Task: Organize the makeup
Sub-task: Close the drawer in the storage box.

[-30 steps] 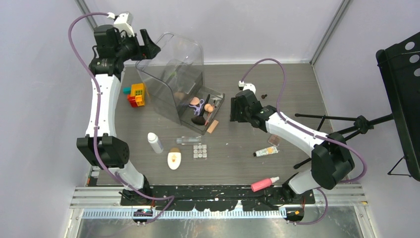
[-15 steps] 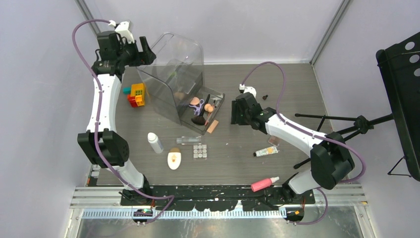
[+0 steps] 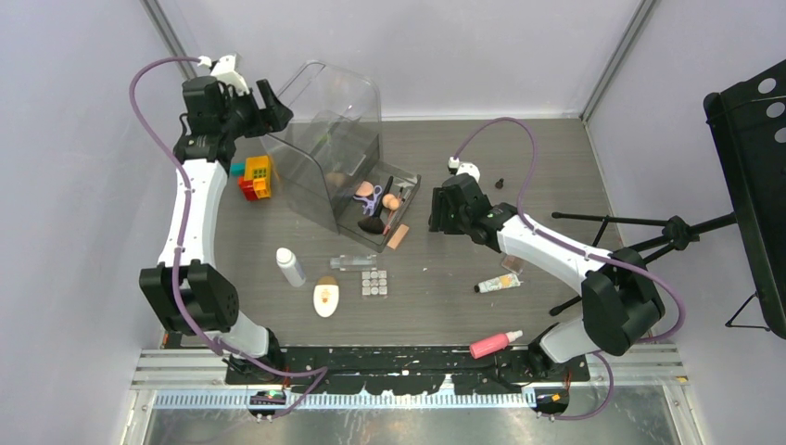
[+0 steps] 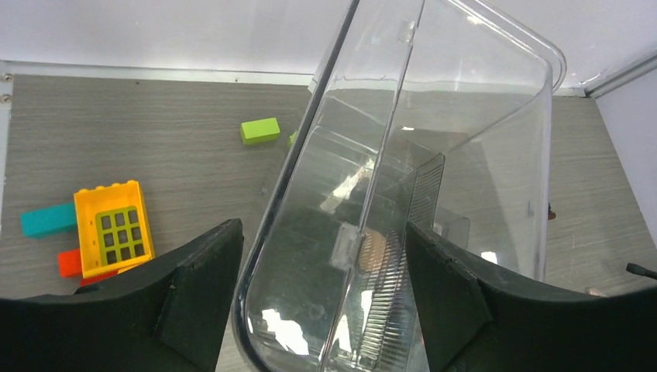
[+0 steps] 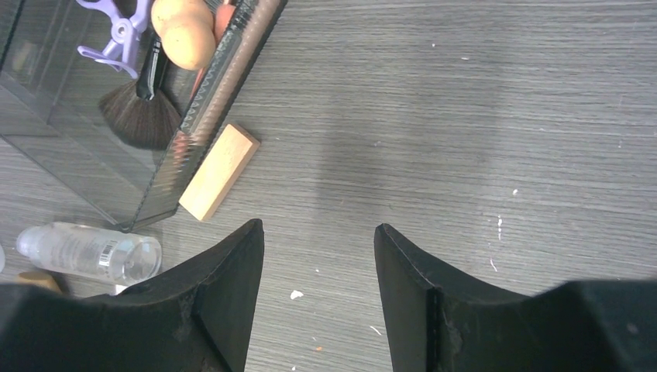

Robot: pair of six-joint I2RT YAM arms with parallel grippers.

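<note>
Left wrist view puts my left end effector astride the upright edge of the clear case, fingers apart with the wall between them and no firm contact that I can make out. My worry is that if those fingers pinch the thin, slick wall and I pull, the tall case may tip or skid. Its pulled-out drawer could then spill the black brush and peach sponges lying in it.

My right end effector hangs open and empty over bare desk just right of the drawer. A tan block lies just beside the drawer's corner, with the clear bottle near it, so a careless reach there could nudge the drawer.

Other makeup lies loose on the desk: white bottle, palette and oval compact in the near middle, cream tube to the right, pink bottle at the near edge. Toy bricks sit just left of the case, close to my left arm.
</note>
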